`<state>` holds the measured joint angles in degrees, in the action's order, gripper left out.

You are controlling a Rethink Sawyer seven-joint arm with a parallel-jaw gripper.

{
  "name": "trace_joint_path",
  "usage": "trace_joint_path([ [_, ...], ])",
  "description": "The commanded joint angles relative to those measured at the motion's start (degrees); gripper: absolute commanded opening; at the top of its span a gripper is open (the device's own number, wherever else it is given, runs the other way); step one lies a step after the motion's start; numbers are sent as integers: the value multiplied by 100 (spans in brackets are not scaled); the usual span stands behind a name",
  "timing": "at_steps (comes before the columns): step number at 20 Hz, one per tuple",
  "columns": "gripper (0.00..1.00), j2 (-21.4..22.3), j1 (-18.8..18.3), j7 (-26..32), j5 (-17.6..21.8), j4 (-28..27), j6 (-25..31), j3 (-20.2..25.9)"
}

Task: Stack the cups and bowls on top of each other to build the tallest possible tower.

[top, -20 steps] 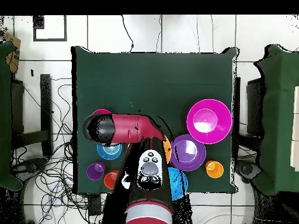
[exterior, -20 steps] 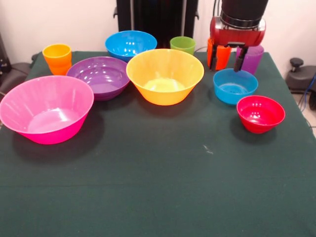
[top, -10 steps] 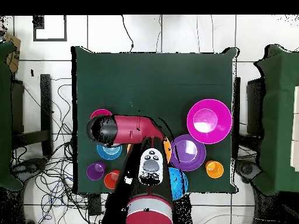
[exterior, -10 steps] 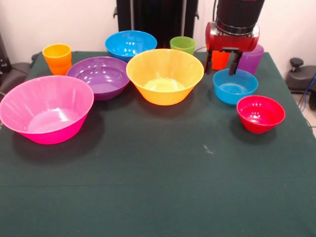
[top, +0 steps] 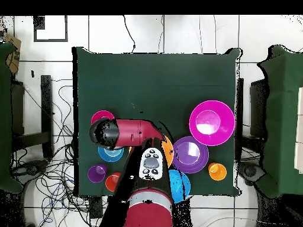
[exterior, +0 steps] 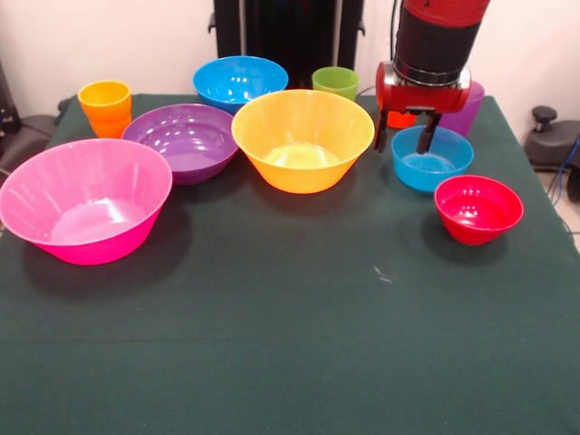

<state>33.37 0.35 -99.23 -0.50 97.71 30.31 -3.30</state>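
My gripper [exterior: 402, 138] is open and empty, its fingers [exterior: 424, 138] hanging above the front left side of the small light-blue bowl [exterior: 432, 159]. The red-orange cup [exterior: 405, 119] stands behind it, mostly hidden, with the purple cup [exterior: 464, 107] to its right. The small red bowl [exterior: 478, 208] sits nearer the front. The large orange bowl [exterior: 303, 139], medium purple bowl [exterior: 180, 140], large pink bowl [exterior: 83, 199], medium blue bowl [exterior: 240, 82], green cup [exterior: 335, 82] and yellow-orange cup [exterior: 105, 107] each stand apart on the table. Nothing is stacked.
The dark green table [exterior: 290, 344] spreads wide in front of the bowls. In the overhead view the arm [top: 133, 131] covers the gripper and part of the orange bowl; the red-orange cup [top: 112, 181] and purple cup [top: 96, 173] stand near the table's edge.
My gripper has lowered almost straight down, staying near the light-blue bowl's front left side. The red-orange cup stayed on the table.
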Motion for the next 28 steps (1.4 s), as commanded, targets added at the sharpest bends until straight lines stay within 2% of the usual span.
trace_joint_path([
  [1, 100, -265, 97, -849, 55, 118, -361, 271],
  [11, 100, -268, 60, -795, 50, 260, -414, 339],
  [21, 100, -564, 36, -900, -38, 287, -776, 482],
  [28, 100, -739, 158, -1063, -121, 305, -1026, 449],
])
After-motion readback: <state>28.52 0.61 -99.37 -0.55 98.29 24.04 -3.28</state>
